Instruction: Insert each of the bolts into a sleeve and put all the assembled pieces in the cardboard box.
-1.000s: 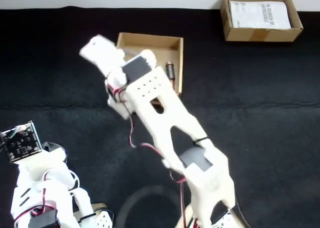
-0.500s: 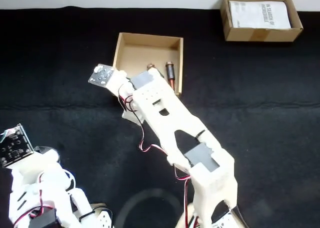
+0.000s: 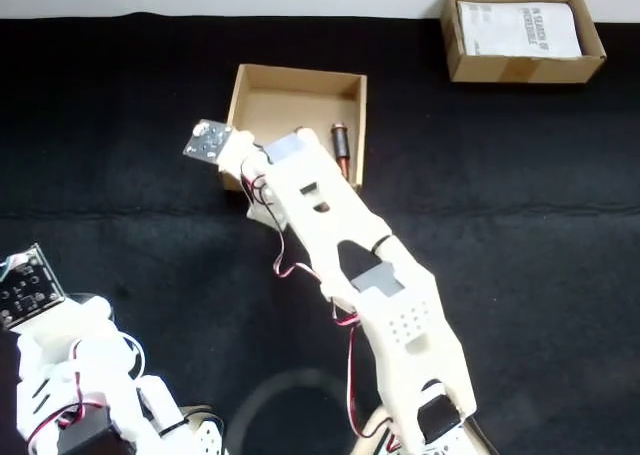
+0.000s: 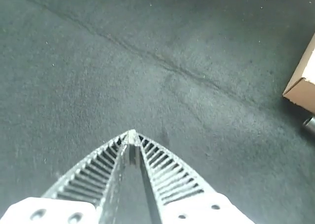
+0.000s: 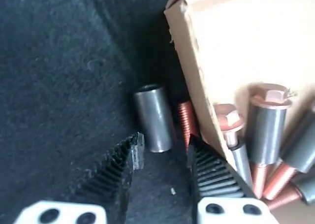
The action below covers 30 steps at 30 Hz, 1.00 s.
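Observation:
The cardboard box (image 3: 290,100) stands at the back of the black cloth, with an assembled bolt-and-sleeve piece (image 3: 340,141) by its right wall. In the right wrist view, several assembled pieces (image 5: 266,128) lie inside the box (image 5: 236,42). Outside its wall a grey sleeve (image 5: 154,118) and a loose copper bolt (image 5: 185,123) lie side by side on the cloth. My right gripper (image 5: 163,154) hangs open just short of them, one finger on each side. My left gripper (image 4: 132,136) is shut, holding nothing, high over bare cloth.
A second cardboard box (image 3: 520,37) holding a printed sheet sits at the far right back. The right arm (image 3: 330,235) stretches diagonally across the middle of the table. The left arm (image 3: 70,365) is folded at the front left corner. A box corner (image 4: 302,83) shows in the left wrist view.
The right arm has swung its wrist down from over the box to the box's front left corner and stretched forward. The left arm has drawn back slightly.

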### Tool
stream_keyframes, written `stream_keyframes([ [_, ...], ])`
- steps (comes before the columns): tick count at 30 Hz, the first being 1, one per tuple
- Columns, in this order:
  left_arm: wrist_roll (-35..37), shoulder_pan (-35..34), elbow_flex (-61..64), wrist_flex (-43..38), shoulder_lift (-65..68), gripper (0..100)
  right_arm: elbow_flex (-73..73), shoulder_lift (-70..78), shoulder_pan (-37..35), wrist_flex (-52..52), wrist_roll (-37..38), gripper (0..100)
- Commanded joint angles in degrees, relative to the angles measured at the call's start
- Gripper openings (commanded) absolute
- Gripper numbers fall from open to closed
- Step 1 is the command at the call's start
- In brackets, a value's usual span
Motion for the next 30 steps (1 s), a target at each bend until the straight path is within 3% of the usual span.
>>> stream_keyframes([
  [1, -0.3, -0.6, 2.2, -2.5, -0.3, 1, -5.4, 1.1, 1.0, 1.1, 1.0, 14.1],
  [7, -0.4, -2.9, 7.5, -6.7, -0.3, 1, -8.7, 5.1, 0.1, 2.9, 1.0, 13.5],
  [11, -0.4, -3.1, 8.7, -6.8, -0.3, 1, -11.8, 9.1, 0.0, 2.5, 0.7, 0.6],
  [15, -0.4, -4.0, 8.7, -6.7, -0.3, 1, -16.4, 12.6, 0.0, 3.0, 0.7, 0.6],
  [24, -0.3, -5.8, 8.2, -6.7, -0.3, 1, -41.0, 8.7, 0.3, 22.7, 0.6, 0.7],
  [30, 0.1, -1.5, 6.7, -3.1, 0.3, 1, -59.6, 2.2, 0.8, 32.0, -2.4, 0.7],
])
